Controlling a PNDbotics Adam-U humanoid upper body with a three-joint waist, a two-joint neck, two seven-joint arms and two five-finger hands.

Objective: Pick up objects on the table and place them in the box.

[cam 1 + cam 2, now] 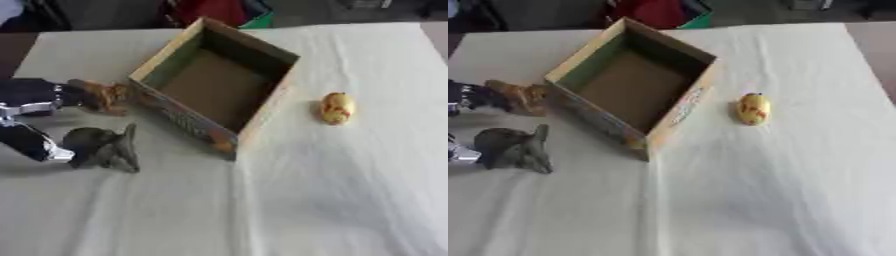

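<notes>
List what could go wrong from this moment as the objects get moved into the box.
1. The left hand hangs just left of the box; swinging right, it could knock the near wall and shove the box askew.
2. The yellow object looks rounded and lies apart on loose white cloth; it may roll when touched.
3. A brown object sits close against the box's left wall, leaving little room for fingers.

Both views come from my head, two eyes side by side, looking down and forward over the table (332, 200) from fairly near. Its far edge lies just under the top of each picture. They share nearly everything: the box (214, 82), the yellow thing (752, 109) and the cloth. My left eye shows more of my left arm (31, 117); my right eye cuts most of it off.
</notes>
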